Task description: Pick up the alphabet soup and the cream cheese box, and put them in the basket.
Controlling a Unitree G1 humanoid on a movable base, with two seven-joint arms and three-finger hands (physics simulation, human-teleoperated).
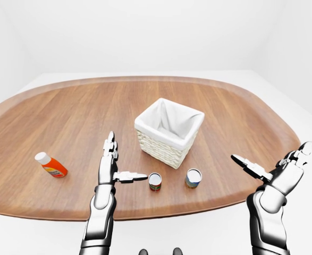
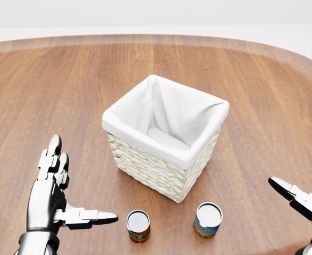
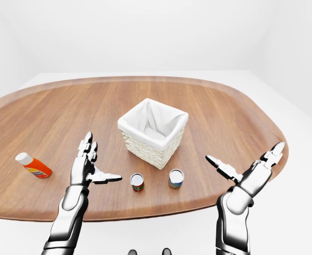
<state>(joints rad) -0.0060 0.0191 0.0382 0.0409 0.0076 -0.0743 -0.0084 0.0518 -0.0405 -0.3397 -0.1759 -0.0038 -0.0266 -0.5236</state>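
Reaching comes first: we are hovering both released robot hands, left robot hand [image 2: 55, 199] and right robot hand [image 1: 275, 170], below the white-lined wicker basket [image 2: 163, 138], aiming for the blue-labelled soup can [image 2: 138, 226].

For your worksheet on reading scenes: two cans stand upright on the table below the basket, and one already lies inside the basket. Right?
Not quite. The basket holds only its white liner, as the head view shows. Both cans do stand upright on the table below it.
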